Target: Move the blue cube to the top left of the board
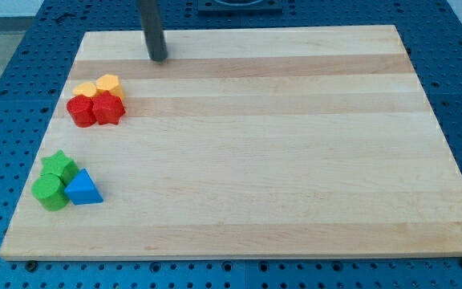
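My tip (159,58) is resting near the view's top edge of the wooden tabletop (279,160), left of the middle, with the dark rod (151,24) rising out through the top of the frame. The tool is showing as a plain rod end only, so I cannot tell any apart or together state for it, and it is not clamping anything. It is touching no block.

The only blue block (83,189) is sitting low on the view's left side, near the left edge. Its shape is reading as a triangular wedge and not clearly a cube. It is lying well apart from my tip, down and to the left of it. Touching it on its left are two green blocks, one green block (58,166) just above it and a green cylinder (50,193) beside it.

Higher on the left, between that cluster and my tip, four blocks are huddling together: a red cylinder (79,111) and a red block (108,108) side by side, with a yellow block (85,88) and a second yellow block (108,83) pressing against their upper sides. This group is sitting near my tip, below and to its left.

A blue perforated surface (6,48) is surrounding the tabletop
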You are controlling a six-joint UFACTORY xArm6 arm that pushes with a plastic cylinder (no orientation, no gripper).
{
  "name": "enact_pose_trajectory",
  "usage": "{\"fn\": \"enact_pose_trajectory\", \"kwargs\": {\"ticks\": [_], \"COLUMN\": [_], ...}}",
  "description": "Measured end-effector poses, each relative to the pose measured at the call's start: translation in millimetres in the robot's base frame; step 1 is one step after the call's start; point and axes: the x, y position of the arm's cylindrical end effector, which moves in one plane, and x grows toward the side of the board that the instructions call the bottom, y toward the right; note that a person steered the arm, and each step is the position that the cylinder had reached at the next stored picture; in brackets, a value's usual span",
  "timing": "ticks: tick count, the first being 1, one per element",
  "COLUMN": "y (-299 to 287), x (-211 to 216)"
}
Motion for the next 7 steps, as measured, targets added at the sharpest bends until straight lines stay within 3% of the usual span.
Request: {"fn": "enact_pose_trajectory", "kwargs": {"ticks": [2, 4, 5, 7], "y": [-11, 60, 61, -8], "x": [7, -12, -29, -31]}}
